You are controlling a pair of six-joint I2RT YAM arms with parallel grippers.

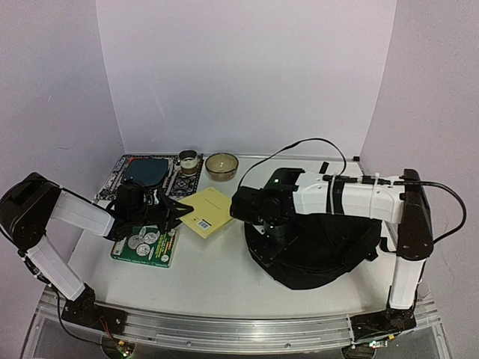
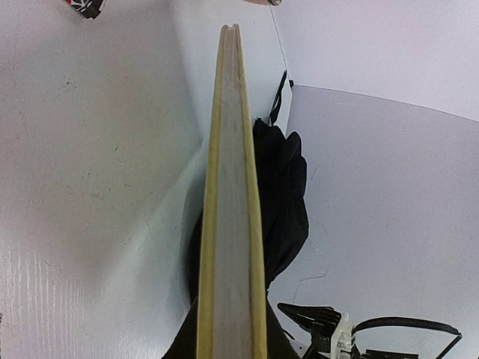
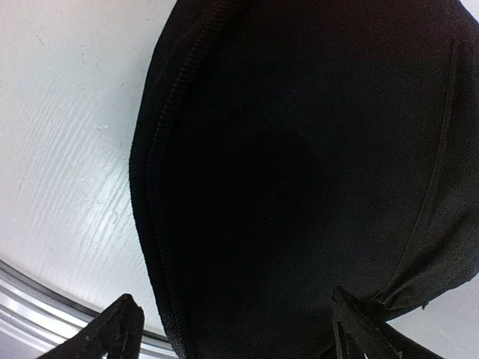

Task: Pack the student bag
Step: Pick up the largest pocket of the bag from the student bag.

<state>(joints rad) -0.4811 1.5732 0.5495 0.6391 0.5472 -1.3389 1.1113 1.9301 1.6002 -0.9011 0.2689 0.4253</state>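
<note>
The student bag (image 1: 322, 250) is a black soft backpack lying at the table's right. A thin yellow book (image 1: 209, 212) is held off the table between the arms, its far corner near the bag's left rim. My left gripper (image 1: 174, 212) is shut on the book's left edge. In the left wrist view the yellow book (image 2: 232, 224) runs edge-on up the middle, with the bag (image 2: 288, 194) behind it. My right gripper (image 1: 258, 213) hovers over the bag's left part. In the right wrist view its fingers (image 3: 112, 336) stand wide apart, open over the bag's fabric and zip (image 3: 161, 224).
A green book with coin pictures (image 1: 146, 245) lies flat under the left gripper. At the back left a patterned mat (image 1: 120, 170) bears a blue square plate. A small cup (image 1: 188, 161) and a tan bowl (image 1: 222, 166) stand beside it. A metal rail (image 1: 247, 329) edges the table front.
</note>
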